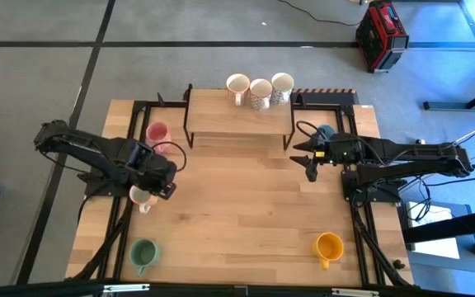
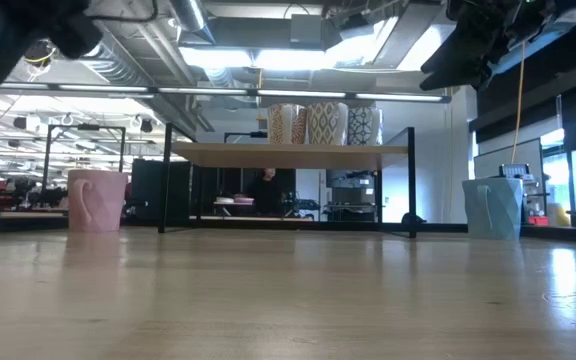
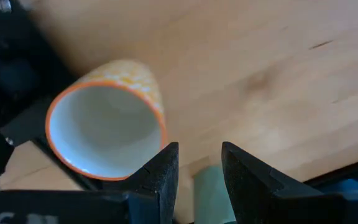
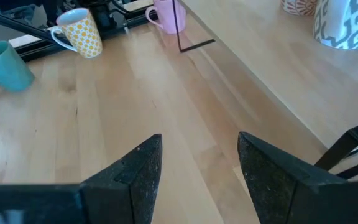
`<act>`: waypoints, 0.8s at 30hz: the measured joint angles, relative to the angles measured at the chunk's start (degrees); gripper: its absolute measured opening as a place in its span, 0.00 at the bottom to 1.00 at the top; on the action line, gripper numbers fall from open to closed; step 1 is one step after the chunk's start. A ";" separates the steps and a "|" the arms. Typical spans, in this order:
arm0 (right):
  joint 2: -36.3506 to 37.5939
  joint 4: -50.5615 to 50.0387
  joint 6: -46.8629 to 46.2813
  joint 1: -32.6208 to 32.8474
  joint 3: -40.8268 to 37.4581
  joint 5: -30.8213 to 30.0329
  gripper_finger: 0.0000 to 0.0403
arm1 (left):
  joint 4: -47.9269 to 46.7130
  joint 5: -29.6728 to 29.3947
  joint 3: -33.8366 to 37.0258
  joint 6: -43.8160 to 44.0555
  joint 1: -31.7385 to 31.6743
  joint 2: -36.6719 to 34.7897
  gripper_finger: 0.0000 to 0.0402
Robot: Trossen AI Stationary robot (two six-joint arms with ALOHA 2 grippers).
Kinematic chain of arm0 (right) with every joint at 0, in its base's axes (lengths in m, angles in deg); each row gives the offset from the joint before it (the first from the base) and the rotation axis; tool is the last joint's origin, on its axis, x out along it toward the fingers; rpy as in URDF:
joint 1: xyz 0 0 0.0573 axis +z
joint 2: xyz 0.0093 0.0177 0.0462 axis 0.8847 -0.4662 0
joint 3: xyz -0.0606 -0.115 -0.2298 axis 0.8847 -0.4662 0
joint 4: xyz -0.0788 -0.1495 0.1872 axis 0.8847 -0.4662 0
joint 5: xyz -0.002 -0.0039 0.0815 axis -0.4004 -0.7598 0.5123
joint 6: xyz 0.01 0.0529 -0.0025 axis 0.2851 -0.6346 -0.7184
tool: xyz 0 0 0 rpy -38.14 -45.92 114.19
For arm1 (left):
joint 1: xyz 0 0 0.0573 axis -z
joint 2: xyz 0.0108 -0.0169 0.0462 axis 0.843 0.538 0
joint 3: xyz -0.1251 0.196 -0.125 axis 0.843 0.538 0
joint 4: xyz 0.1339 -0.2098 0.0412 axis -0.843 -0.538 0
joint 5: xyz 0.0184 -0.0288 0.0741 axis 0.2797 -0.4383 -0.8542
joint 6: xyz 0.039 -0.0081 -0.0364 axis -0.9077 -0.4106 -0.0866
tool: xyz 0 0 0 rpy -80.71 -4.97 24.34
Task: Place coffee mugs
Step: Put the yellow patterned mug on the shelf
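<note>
A yellow-dotted mug with an orange rim (image 3: 104, 127) stands on the table at the left (image 1: 141, 199). My left gripper (image 3: 199, 163) hangs open just above and beside it (image 1: 162, 186), pointing down, with nothing between its fingers. A pink mug (image 1: 157, 132) stands farther back on the left. A green mug (image 1: 143, 254) is near the front left and an orange-yellow mug (image 1: 328, 246) near the front right. A light blue mug (image 2: 493, 208) stands at the back right. Three patterned cream mugs (image 1: 260, 91) stand on the shelf. My right gripper (image 4: 199, 168) hovers open at the right (image 1: 310, 165).
A wooden shelf on black metal legs (image 1: 237, 115) stands at the table's far middle. Black frame rails (image 1: 130, 239) run along the left and right sides of the table. The bare wooden middle (image 1: 246, 206) lies between the two arms.
</note>
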 joint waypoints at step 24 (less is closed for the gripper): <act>0.00 -4.46 2.87 0.00 -0.02 -0.09 0.49 | 14.25 -0.07 14.93 -0.90 -0.86 -0.04 0.04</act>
